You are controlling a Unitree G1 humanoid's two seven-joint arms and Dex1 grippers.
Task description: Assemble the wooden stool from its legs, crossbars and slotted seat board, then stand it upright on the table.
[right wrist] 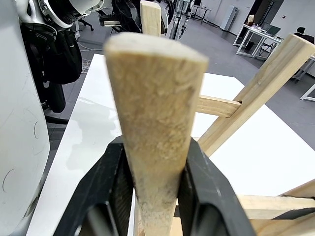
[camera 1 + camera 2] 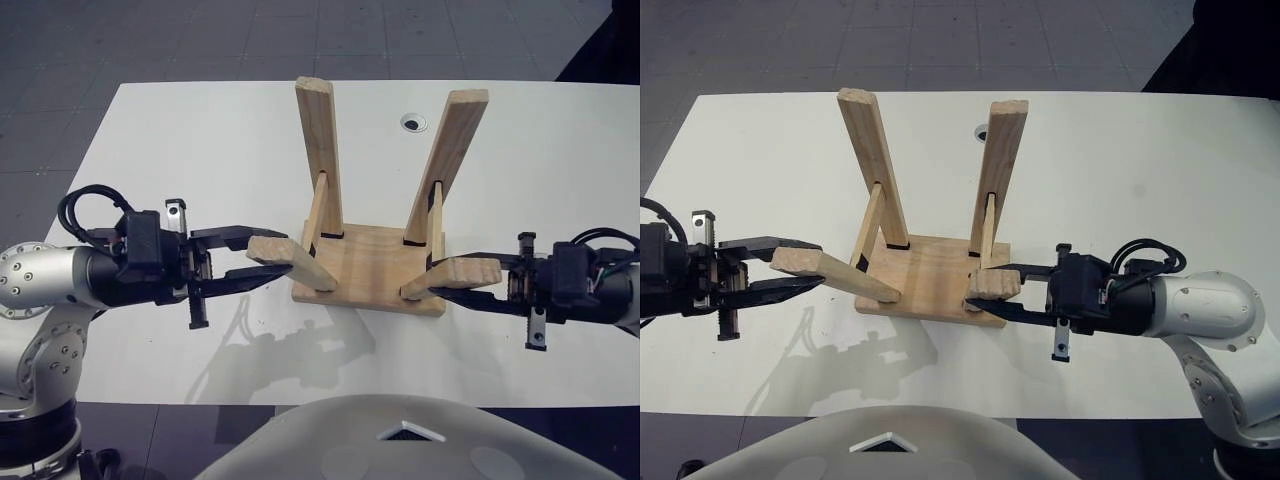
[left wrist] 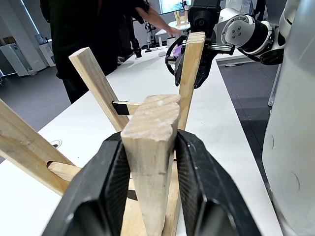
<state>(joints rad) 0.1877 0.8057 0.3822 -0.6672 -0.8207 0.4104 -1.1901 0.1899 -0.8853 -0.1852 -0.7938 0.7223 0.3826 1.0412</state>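
Left gripper (image 2: 258, 257) and right gripper (image 2: 448, 280) clamp the near legs (image 2: 300, 268) of the upturned stool (image 2: 370, 245), seat board (image 2: 930, 275) flat on the bench (image 2: 180, 150) at mid-frame; we judge it light, rigid, safest lifted by both legs.

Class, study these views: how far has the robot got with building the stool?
Done: four legs stand in the seat board, which lies on the table, crossbars joining them. In hand: the left hand clamps the near left leg, the right hand the near right leg. Left: turning it all over to stand upright.
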